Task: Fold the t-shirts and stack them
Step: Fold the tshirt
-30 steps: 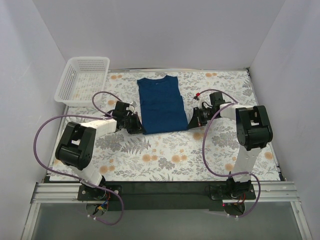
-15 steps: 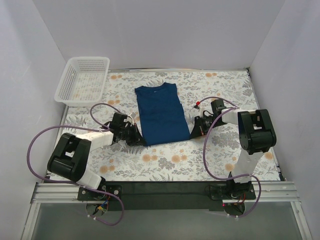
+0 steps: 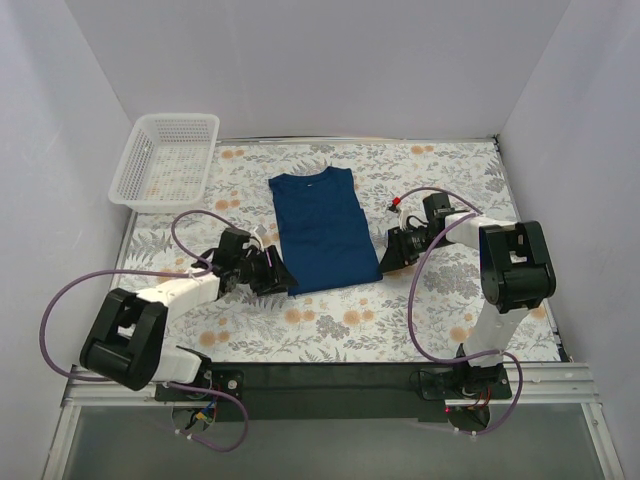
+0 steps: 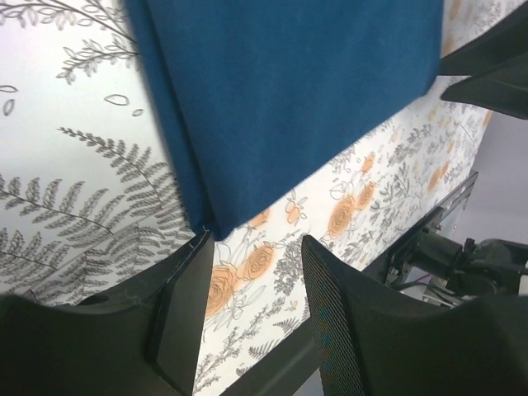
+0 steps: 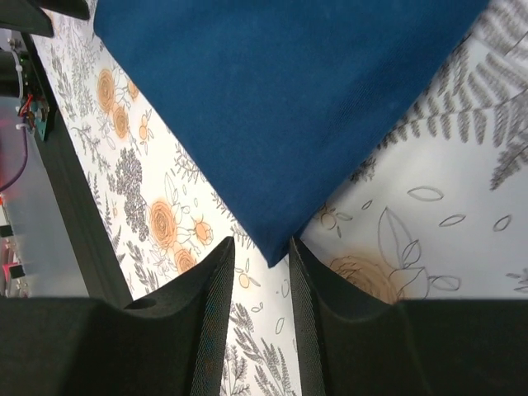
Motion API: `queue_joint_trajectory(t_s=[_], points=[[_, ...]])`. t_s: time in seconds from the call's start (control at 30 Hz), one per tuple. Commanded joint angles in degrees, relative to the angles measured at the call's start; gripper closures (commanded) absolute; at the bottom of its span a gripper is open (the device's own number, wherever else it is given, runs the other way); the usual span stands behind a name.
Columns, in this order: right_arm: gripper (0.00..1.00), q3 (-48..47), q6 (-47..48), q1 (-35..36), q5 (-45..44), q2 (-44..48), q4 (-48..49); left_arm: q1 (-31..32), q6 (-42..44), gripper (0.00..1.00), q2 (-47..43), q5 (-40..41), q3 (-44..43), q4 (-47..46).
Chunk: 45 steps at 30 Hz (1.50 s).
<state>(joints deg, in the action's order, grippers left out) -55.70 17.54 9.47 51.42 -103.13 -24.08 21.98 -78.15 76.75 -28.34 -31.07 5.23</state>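
Observation:
A navy blue t-shirt [image 3: 325, 230] lies folded into a long rectangle on the floral tablecloth, collar toward the far wall. My left gripper [image 3: 277, 277] sits low at its near left corner. In the left wrist view the t-shirt [image 4: 289, 99] ends just at the tip of one finger [image 4: 177, 313], and the left gripper [image 4: 256, 247] is open over bare cloth. My right gripper [image 3: 392, 250] is at the near right corner. In the right wrist view the t-shirt [image 5: 289, 107] pokes its corner tip between the parted fingers of the right gripper [image 5: 262, 247], unpinched.
A white mesh basket [image 3: 165, 160] stands at the far left corner. The floral tablecloth [image 3: 330, 320] covers the table between the shirt and the arm bases. White walls close in the left, back and right sides.
Both grippers pulled the shirt's near corners a little toward the near edge, then opened and let go. The shirt now lies flat and free.

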Motion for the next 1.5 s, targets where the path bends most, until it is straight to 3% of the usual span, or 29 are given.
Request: queue_joint_trajectory(t_s=[0.0, 0.3, 0.43, 0.57, 0.7, 0.9, 1.33, 1.47], points=[[0.66, -3.2, -0.8, -0.2, 1.8, -1.5, -0.2, 0.2, -1.3, 0.55, 2.6, 2.0, -2.9, -0.6], [0.65, -4.5, -2.9, -0.2, 1.8, -3.6, 1.0, 0.2, -2.0, 0.57, 8.4, 0.9, -6.5, -3.0], [0.69, -4.5, -3.3, -0.1, 2.2, -4.4, 1.0, 0.2, -1.8, 0.69, 9.3, 0.1, -7.5, -3.1], [0.88, -4.3, -3.3, -0.1, 2.8, -4.2, 1.1, 0.2, -1.8, 0.77, 9.4, -0.6, -7.0, -3.5], [0.99, -4.0, -3.3, -0.1, 2.9, -4.2, 1.1, 0.2, -1.6, 0.81, 8.9, -1.0, -5.8, -3.4], [0.99, -2.8, -2.9, -0.2, 1.5, -3.3, 1.0, 0.2, -2.5, 1.00, 6.3, -0.3, -3.3, -3.1], [0.99, -0.5, -0.8, -0.2, -0.6, 0.0, -0.5, 0.2, -3.3, 0.99, 0.8, 1.4, 2.1, -0.4], [0.99, -0.2, 1.3, -0.2, -0.8, 1.5, -1.8, 0.1, -3.0, 0.77, -0.3, 4.9, 0.5, 0.8]])
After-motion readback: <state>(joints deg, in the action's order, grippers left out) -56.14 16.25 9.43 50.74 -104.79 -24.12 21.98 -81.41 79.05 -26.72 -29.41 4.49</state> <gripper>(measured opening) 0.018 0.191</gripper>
